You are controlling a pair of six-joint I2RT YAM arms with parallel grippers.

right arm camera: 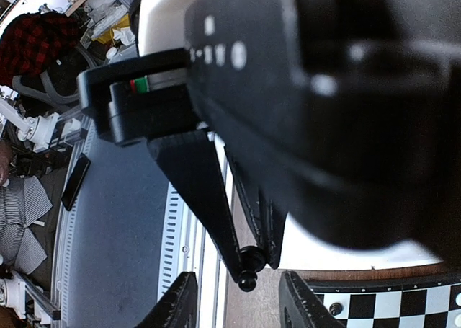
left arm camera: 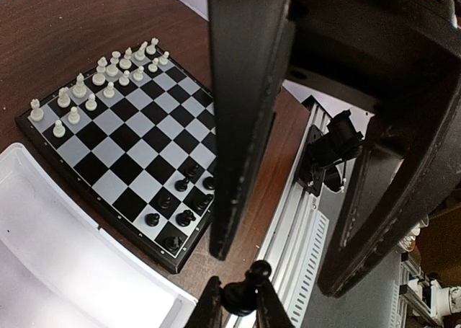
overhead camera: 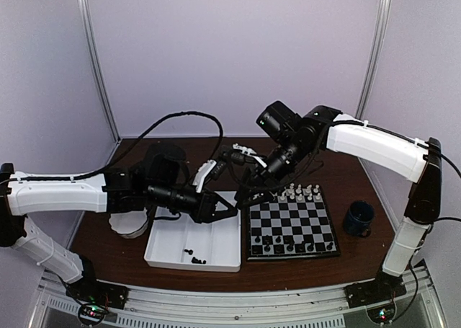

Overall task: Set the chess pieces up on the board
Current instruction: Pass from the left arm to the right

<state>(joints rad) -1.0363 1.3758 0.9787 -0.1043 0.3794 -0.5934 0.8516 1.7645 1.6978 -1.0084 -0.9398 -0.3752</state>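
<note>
Smooth plastic board point(overhead camera: 292, 223); matt white plastic tray point(overhead camera: 223, 245); dark wood table point(overhead camera: 360, 259).

My bench point(overhead camera: 360, 259) is dark brown wood, with a ribbed aluminium rail point(overhead camera: 238, 303) running along its near edge. A white rectangular tray point(overhead camera: 220, 245) sits left of centre, close to the near edge; from the left wrist view its pale rim point(left arm camera: 43, 256) fills the lower left corner. Just left of the tray, by the bench's left edge, is a white scalloped bowl point(overhead camera: 130, 227), and I can see only part of it. A dark blue mug point(overhead camera: 358, 218) stands upright near the right edge, well apart from the tray. Pale lilac walls point(overhead camera: 230, 54) close in the back and sides, with a slim metal pole point(overhead camera: 97, 61) at the far left corner and another point(overhead camera: 374, 47) at the far right.
</note>
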